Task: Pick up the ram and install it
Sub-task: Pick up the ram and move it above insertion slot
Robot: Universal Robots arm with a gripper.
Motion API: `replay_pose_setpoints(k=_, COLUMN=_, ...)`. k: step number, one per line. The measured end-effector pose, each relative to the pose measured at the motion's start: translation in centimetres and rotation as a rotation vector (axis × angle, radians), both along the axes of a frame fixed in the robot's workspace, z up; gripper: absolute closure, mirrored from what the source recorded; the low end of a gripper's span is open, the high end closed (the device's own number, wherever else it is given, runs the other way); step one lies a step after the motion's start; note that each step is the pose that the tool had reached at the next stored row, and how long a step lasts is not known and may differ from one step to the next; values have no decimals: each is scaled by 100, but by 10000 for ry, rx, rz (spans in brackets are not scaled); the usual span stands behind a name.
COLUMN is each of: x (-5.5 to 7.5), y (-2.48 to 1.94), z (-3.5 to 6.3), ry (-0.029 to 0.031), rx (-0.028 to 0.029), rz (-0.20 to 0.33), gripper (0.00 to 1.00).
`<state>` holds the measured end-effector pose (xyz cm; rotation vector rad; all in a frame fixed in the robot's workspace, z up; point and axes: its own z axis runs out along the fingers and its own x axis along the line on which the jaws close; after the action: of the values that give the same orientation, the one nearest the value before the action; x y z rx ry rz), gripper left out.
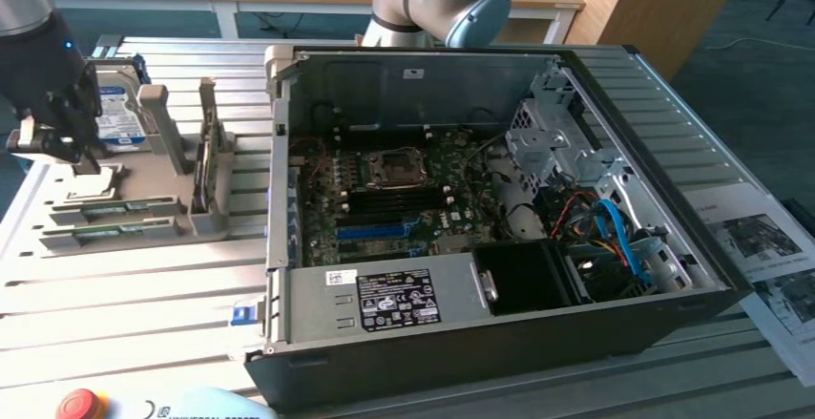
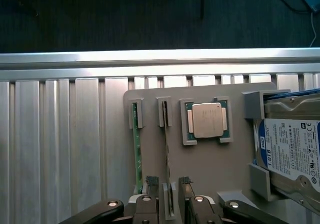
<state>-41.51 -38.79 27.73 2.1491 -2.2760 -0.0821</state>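
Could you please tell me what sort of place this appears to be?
Probably a robotics lab set up for computer assembly: an open desktop PC case with its motherboard exposed sits on a slotted aluminium table, and a grey fixture tray holds a hard drive, a processor and a ram stick.

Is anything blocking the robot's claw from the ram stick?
No, nothing visible is in the way. The open gripper is still above the ram, where it stands in its slot on the grey holder.
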Motion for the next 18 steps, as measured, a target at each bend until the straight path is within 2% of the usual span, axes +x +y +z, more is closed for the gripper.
replay_pose_setpoints(k=3, x=-12, y=-15, z=-25, ry=5, rx=-3, rz=-2, gripper=70)
replay_pose_setpoints(k=10, x=-20, y=-112, z=-78, ry=2, rx=-1, rz=-2, gripper=70)
replay_pose_setpoints(k=18, x=-29, y=-127, z=-109, ry=3, rx=-2, rz=-2, gripper=70)
